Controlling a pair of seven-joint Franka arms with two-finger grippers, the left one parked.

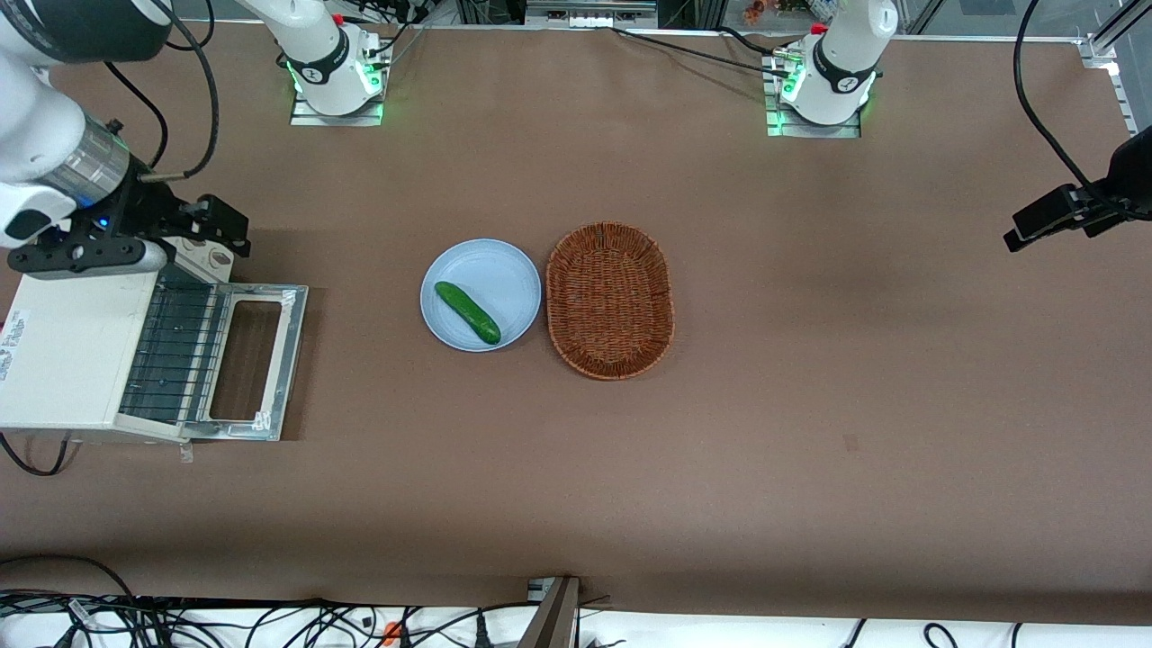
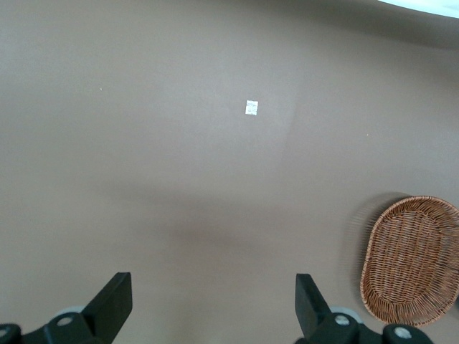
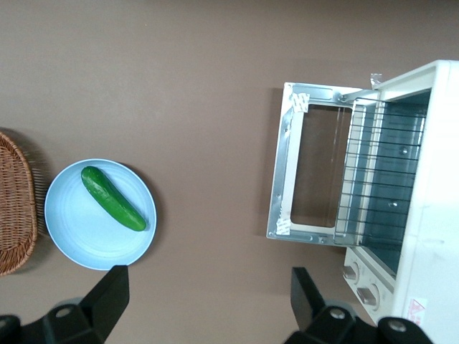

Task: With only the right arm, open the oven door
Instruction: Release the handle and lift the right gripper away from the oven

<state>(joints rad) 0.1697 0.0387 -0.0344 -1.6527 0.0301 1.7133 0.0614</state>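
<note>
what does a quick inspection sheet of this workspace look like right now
surface: brown table, one small white tag on it
job's things: oven at the working arm's end; oven door folded down flat, wire rack exposed
clutter: cucumber on blue plate; wicker basket beside the plate, nothing in it
grippers: gripper above the oven's knob end, jaws open, holding nothing
cables: black cables along the table edge nearest the camera; a cord beside the oven
surroundings: arm bases lit green
</note>
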